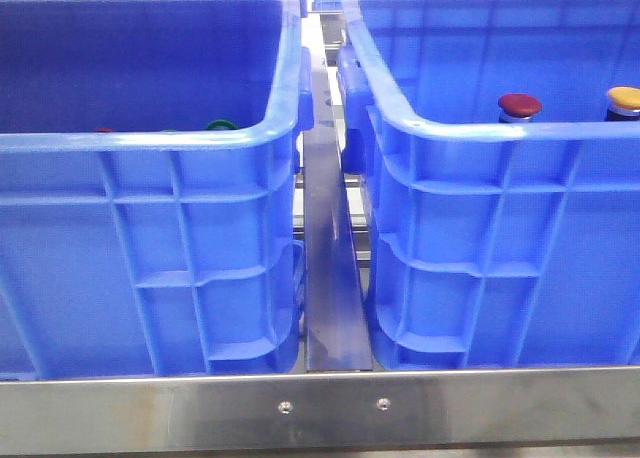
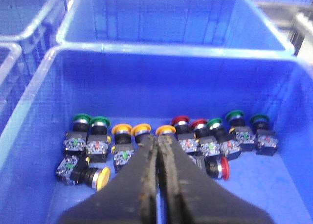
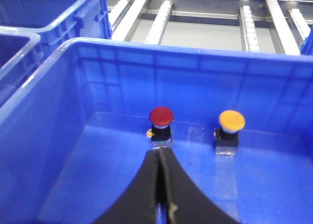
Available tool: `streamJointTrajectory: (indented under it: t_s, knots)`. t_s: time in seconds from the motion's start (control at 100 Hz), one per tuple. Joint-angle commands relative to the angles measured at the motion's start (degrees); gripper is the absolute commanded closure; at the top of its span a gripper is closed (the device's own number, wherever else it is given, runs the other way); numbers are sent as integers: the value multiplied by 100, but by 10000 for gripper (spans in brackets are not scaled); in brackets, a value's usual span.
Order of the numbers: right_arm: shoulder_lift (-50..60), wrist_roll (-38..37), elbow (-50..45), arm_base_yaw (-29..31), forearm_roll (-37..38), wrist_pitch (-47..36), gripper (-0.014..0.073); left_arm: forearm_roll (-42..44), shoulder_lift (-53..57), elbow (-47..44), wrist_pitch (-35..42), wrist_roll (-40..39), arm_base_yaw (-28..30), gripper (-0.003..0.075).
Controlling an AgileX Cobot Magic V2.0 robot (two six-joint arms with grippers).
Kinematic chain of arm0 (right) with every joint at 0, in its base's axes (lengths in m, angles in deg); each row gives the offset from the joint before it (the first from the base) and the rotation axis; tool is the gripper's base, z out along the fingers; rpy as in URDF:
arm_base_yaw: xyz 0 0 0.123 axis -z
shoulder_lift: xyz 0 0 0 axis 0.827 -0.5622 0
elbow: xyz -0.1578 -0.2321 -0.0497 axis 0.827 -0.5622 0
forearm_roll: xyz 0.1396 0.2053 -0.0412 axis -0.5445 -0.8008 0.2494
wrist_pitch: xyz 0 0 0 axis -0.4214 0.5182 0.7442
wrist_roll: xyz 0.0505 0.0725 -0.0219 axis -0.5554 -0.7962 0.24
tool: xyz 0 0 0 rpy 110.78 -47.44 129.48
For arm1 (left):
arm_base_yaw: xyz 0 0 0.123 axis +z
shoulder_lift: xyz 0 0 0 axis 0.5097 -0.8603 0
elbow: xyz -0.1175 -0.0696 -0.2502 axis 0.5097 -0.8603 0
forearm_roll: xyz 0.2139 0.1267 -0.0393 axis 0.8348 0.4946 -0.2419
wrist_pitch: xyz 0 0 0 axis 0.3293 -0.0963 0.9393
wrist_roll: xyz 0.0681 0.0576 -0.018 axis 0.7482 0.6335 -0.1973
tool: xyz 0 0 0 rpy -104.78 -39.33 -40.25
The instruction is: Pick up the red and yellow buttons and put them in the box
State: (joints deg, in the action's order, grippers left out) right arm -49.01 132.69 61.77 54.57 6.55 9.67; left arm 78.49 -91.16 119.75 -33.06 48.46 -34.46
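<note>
A red button (image 1: 519, 106) and a yellow button (image 1: 624, 100) stand upright side by side in the right blue box (image 1: 470, 130). In the right wrist view the red button (image 3: 161, 117) and the yellow button (image 3: 231, 121) stand on the floor of the box (image 3: 195, 50). My right gripper (image 3: 160, 153) is shut and empty, just short of the red button. My left gripper (image 2: 158, 138) is shut and empty above the left crate (image 2: 34, 97), over a row of several green, yellow (image 2: 121, 130) and red (image 2: 180, 120) buttons.
The left crate (image 1: 150, 143) and the right box stand side by side with a steel rail (image 1: 330, 278) between them. More blue crates (image 2: 171, 43) stand behind. A roller conveyor (image 3: 205, 18) lies beyond the right box. A steel frame bar (image 1: 320, 408) runs along the front.
</note>
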Motion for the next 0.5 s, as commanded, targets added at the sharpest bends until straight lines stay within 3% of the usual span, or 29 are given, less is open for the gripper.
streamJointTrajectory:
  t_s: [0.0, 0.49]
  knots:
    - [415, 38, -155, 0, -238, -342, 654, -12, 227, -58, 575, -54, 10, 741]
    - [2459, 38, -1149, 0, -220, 217, 654, -164, 1206, -853, 636, -54, 10, 741]
